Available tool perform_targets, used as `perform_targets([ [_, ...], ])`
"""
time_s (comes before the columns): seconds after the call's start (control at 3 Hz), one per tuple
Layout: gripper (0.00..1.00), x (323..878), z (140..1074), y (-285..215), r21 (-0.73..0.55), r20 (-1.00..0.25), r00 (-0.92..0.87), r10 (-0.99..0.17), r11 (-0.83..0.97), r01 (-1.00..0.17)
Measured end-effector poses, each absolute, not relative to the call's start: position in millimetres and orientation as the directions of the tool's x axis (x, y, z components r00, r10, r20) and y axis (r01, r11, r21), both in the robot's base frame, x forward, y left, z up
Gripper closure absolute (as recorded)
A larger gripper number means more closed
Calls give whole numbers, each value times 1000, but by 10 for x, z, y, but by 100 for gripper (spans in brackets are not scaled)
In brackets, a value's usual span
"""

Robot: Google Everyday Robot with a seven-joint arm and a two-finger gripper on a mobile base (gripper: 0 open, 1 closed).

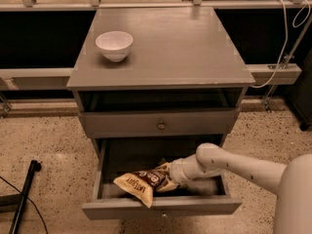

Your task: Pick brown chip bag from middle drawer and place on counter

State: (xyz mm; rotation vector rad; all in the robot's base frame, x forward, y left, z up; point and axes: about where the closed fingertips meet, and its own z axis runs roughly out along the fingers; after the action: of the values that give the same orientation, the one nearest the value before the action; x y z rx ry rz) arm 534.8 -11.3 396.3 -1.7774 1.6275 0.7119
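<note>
Gripper (170,175) is inside the pulled-out middle drawer (195,207), at the end of a smooth, rounded cream arm (234,167) entering from the right. It meets the right end of the brown chip bag (141,183); whether it is clamped on the bag cannot be told. The bag is crinkled foil, with a dark brown middle carrying white lettering and cream-yellow ends with dark print. It lies tilted in the drawer, and its lower left corner appears to overhang the plain flat grey front. Above it, a closed grey drawer front (204,122) carries a round metal knob (161,126). The flat, slightly glossy grey surface (185,48) holds a small white bowl (114,45).
</note>
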Motion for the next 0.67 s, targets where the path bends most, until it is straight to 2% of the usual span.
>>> perform_targets([
  [0.33,72,5390,4407,-75,-126,-870,124,-477,-27,-992],
  [0.67,92,5390,5154,-144,-237,-932,233,-278,-18,-971],
])
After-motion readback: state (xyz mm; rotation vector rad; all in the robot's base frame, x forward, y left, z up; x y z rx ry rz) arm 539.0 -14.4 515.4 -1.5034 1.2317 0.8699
